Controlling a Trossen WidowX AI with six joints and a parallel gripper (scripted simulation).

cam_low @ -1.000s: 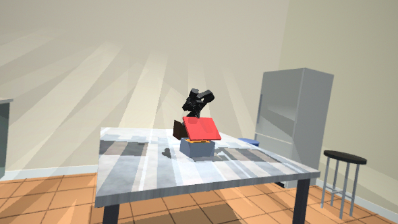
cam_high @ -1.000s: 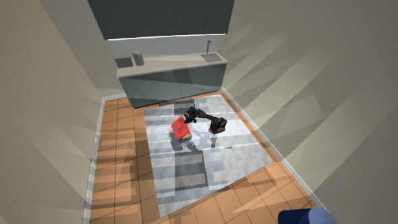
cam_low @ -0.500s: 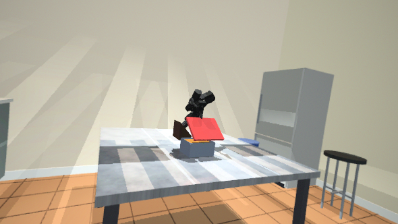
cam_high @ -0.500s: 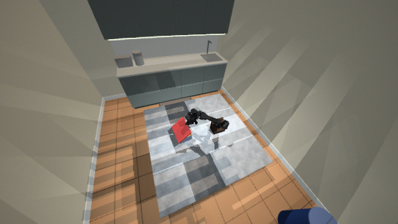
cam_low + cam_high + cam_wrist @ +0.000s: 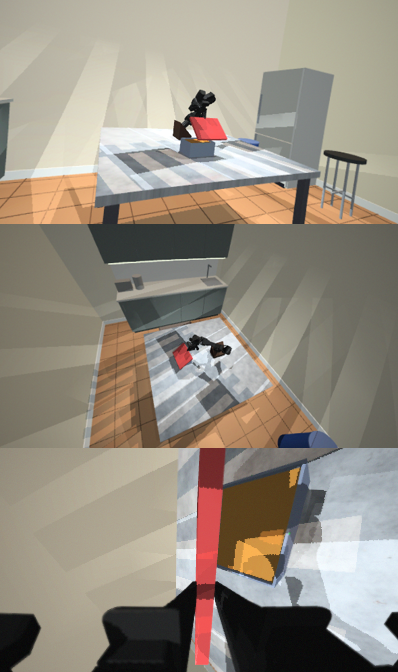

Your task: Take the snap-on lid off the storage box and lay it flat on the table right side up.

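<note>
The red lid (image 5: 182, 355) (image 5: 207, 129) is off the box and hangs tilted above it. In the wrist view the lid (image 5: 210, 523) shows edge-on as a red strip. My gripper (image 5: 204, 585) (image 5: 193, 117) (image 5: 191, 346) is shut on the lid's back edge. The grey-blue storage box (image 5: 197, 149) stands open on the table (image 5: 152, 175) (image 5: 189, 399) below the lid. Its rim (image 5: 295, 523) and orange inside (image 5: 255, 528) show in the wrist view. In the top view the lid hides the box.
The arm's brown base (image 5: 179, 129) (image 5: 216, 351) stands behind the box. A blue object (image 5: 249, 142) stands off the table, beyond its far right. A fridge (image 5: 293, 111) and a stool (image 5: 344, 158) stand right of the table. A kitchen counter (image 5: 172, 291) is behind.
</note>
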